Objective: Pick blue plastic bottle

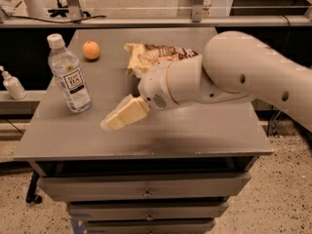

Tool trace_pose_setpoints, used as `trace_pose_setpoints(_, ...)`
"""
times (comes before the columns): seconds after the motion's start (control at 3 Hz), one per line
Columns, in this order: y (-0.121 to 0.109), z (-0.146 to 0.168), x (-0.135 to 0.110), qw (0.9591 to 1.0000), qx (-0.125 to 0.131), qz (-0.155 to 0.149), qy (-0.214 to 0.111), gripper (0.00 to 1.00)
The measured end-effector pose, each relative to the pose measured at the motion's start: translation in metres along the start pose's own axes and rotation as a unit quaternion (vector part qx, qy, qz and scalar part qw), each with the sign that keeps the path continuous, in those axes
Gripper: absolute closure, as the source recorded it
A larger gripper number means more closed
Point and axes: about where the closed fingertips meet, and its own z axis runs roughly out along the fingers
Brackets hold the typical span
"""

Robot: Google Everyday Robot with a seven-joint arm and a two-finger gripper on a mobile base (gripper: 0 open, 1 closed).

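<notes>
Camera view: gripper [111, 123] is hovering over table [195, 135], near upright blue plastic bottle [70, 77], not touching; jaw state cannot be told.

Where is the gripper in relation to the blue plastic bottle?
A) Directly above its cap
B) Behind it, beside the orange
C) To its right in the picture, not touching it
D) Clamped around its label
C: the gripper hangs over the table to the right of the upright blue plastic bottle, with bare tabletop showing between them.
</notes>
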Motion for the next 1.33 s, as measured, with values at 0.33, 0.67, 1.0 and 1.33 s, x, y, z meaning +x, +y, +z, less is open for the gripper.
trace_pose_setpoints(0.33,-0.009,0.038,-0.017,0.9985,-0.012,-0.012,-0.052,0.0)
trace_pose_setpoints(0.67,-0.017,0.066,-0.034,0.9952,-0.022,-0.024,-0.093,0.0)
trace_pose_setpoints(1.0,-0.019,0.086,-0.046,0.9916,-0.025,-0.032,-0.123,0.0)
trace_pose_setpoints(1.33,-0.014,0.111,-0.051,0.9879,-0.038,-0.03,-0.147,0.0)
